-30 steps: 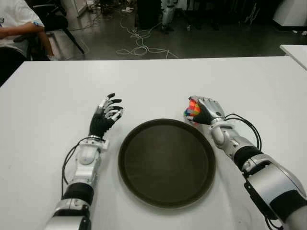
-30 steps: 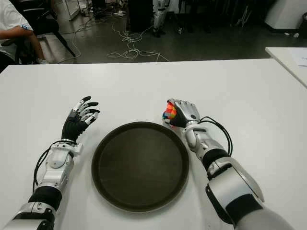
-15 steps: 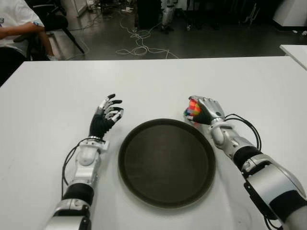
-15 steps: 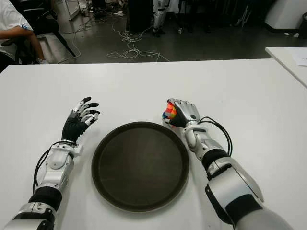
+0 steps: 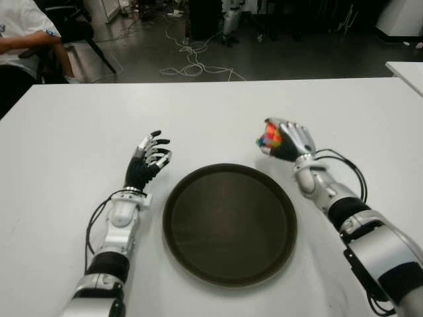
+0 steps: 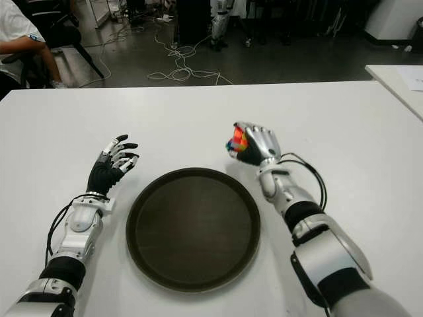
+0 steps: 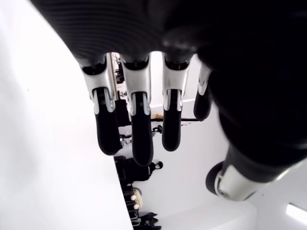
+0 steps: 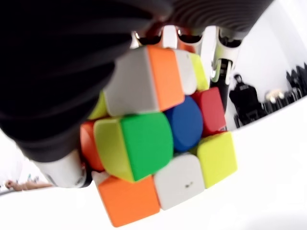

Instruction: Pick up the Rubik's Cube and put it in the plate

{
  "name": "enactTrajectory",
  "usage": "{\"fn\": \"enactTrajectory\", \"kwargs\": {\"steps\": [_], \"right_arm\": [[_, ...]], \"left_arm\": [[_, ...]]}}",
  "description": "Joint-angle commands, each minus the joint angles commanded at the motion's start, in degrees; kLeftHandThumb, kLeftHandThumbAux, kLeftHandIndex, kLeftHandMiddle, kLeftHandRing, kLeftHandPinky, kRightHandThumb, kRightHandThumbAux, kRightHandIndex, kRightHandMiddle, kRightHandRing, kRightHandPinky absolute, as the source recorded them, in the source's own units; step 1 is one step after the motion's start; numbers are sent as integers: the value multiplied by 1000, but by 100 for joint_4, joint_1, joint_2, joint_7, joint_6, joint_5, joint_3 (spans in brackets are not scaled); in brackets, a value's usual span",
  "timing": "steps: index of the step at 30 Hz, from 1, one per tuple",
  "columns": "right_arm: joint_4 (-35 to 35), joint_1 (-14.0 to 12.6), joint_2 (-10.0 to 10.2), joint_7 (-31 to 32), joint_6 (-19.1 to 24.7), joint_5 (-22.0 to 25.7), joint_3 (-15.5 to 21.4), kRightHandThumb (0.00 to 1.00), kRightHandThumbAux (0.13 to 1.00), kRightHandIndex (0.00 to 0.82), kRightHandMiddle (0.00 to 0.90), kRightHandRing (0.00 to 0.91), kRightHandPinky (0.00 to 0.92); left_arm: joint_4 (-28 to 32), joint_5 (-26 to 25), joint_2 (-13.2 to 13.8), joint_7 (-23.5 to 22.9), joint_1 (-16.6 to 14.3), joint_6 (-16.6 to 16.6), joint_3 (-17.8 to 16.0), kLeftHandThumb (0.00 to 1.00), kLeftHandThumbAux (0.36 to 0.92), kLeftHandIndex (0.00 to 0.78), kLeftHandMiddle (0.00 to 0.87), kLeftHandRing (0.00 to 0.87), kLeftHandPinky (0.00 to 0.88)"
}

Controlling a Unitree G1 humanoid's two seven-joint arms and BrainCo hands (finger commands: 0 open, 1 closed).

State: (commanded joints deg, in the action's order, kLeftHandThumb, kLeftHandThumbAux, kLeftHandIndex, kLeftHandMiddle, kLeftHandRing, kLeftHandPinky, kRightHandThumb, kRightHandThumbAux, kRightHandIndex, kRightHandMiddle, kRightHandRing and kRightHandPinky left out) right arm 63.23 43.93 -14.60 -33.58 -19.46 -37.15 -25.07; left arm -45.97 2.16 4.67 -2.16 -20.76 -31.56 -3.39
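My right hand is shut on the Rubik's Cube, a small multicoloured cube, and holds it off the table just beyond the far right rim of the plate. The right wrist view shows the cube close up, its orange, green, blue, yellow and white tiles wrapped by the fingers. The plate is a round dark tray lying on the white table in front of me, with nothing in it. My left hand shows to the left of the plate, fingers spread and holding nothing.
The white table spreads wide around the plate. A person sits beyond its far left corner. Cables lie on the dark floor behind, and another white table edge shows at the far right.
My right hand has lifted the cube off the table and carried it slightly up and to the right. The left hand has barely moved.
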Motion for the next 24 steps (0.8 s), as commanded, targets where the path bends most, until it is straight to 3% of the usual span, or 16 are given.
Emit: {"fn": "enactTrajectory", "kwargs": {"steps": [10, 17, 24], "right_arm": [[-1014, -325, -244, -1, 135, -20, 186, 838, 689, 411, 459, 367, 328], [-2428, -881, -446, 313, 481, -36, 401, 838, 688, 403, 470, 374, 312], [-2861, -1147, -423, 501, 571, -64, 456, 837, 687, 407, 467, 377, 320]], "left_arm": [[-62, -65, -18, -1, -49, 15, -13, 583, 699, 139, 264, 317, 345], [-115, -53, 6, -36, -60, -52, -2, 591, 701, 135, 262, 318, 352], [-225, -70, 2, -67, -87, -168, 0, 588, 704, 137, 260, 316, 364]]}}
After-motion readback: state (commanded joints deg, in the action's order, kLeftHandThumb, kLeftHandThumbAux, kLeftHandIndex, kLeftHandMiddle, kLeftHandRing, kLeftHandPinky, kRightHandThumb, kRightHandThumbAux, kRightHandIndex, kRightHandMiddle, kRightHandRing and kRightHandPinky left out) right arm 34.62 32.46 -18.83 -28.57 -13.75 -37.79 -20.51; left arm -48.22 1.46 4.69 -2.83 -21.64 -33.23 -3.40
